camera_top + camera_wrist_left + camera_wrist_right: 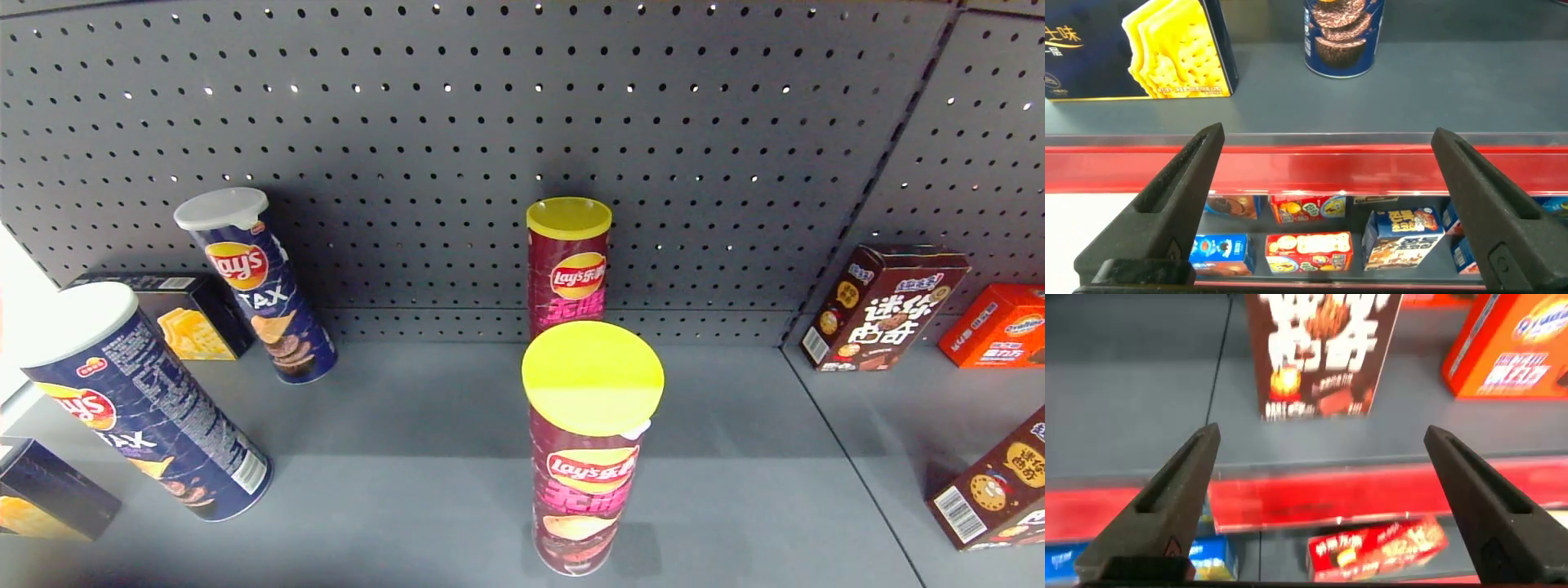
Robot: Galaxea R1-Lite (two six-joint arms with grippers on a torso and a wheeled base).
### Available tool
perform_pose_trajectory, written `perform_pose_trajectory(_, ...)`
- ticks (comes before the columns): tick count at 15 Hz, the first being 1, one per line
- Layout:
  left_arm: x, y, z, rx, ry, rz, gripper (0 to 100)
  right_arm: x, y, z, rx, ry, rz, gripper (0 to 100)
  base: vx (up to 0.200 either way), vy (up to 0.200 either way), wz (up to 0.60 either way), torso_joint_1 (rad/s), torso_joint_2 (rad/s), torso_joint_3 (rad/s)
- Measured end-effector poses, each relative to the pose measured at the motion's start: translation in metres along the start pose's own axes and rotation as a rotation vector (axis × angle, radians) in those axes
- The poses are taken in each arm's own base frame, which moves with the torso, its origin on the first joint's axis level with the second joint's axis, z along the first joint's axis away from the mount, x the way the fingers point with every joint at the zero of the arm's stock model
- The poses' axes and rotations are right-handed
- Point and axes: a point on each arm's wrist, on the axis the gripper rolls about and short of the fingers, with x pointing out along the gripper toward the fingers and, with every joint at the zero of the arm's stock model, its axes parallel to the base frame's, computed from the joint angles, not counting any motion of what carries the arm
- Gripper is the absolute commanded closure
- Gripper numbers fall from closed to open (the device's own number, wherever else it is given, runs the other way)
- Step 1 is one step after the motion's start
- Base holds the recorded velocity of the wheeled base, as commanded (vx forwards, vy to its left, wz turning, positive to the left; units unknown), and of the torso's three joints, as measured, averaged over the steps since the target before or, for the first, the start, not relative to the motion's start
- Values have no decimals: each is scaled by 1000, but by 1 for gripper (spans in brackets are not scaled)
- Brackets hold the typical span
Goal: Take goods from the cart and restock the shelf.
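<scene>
Right up front, a tall maroon cardboard chip can (pixel 584 490) with a yellow plastic lid stands upright on the grey metal shelf (pixel 408 506), its red-and-yellow logo facing us. A matching can (pixel 569 269) stands behind it at the pegboard (pixel 490 122). The left gripper (pixel 1327 135) is spread wide and empty, and so is the right gripper (pixel 1321 431).

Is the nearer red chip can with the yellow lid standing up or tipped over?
Upright: the nearer red can stands on its base on the shelf, with its yellow lid seated on top.
</scene>
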Motion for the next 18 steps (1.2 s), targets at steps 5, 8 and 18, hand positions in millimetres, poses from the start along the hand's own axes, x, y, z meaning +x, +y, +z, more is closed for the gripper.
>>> perform_pose_trajectory(5,0,0,0,0,0,0,0,0,0,-2,2,7,14,0,0,0,0,0,0,0)
perform_pose_trajectory(8,0,0,0,1,0,0,0,0,0,-2,0,5,32,0,0,0,0,0,0,0)
perform_pose_trajectory(18,0,0,0,0,0,0,0,-6,-2,-4,1,-80,92,0,0,0,0,0,0,0)
